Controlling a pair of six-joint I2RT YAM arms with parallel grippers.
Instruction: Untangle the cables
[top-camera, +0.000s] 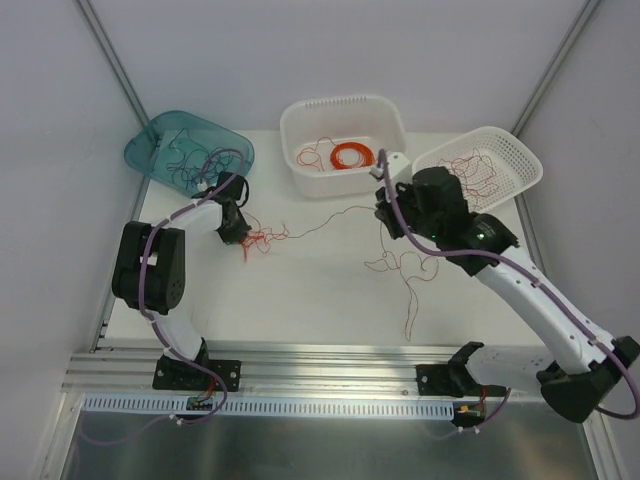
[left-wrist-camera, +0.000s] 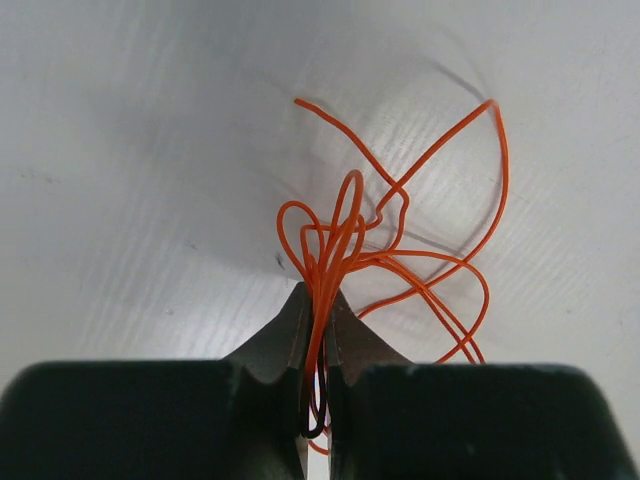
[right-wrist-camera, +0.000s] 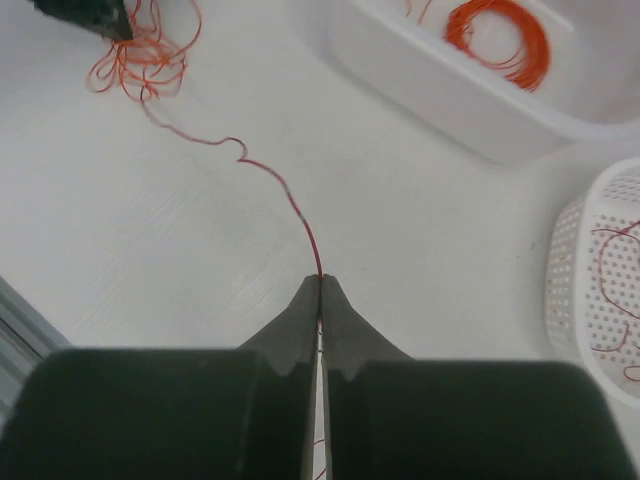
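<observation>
A tangle of thin orange-red cables (top-camera: 258, 240) lies on the white table left of centre. My left gripper (top-camera: 240, 232) is shut on it; in the left wrist view the jaws (left-wrist-camera: 322, 300) pinch a bunch of orange strands (left-wrist-camera: 345, 235). A single red strand (top-camera: 330, 218) runs from the tangle to my right gripper (top-camera: 383, 210), which is shut on it partway along; the right wrist view shows the strand (right-wrist-camera: 290, 195) entering the closed tips (right-wrist-camera: 320, 282). More loose dark red strands (top-camera: 410, 272) lie below the right gripper.
A teal bin (top-camera: 188, 150) with thin wires stands at the back left. A white basket (top-camera: 343, 145) at the back centre holds an orange ring coil (top-camera: 351, 155). A tilted white perforated basket (top-camera: 483, 165) with red wires sits at the back right.
</observation>
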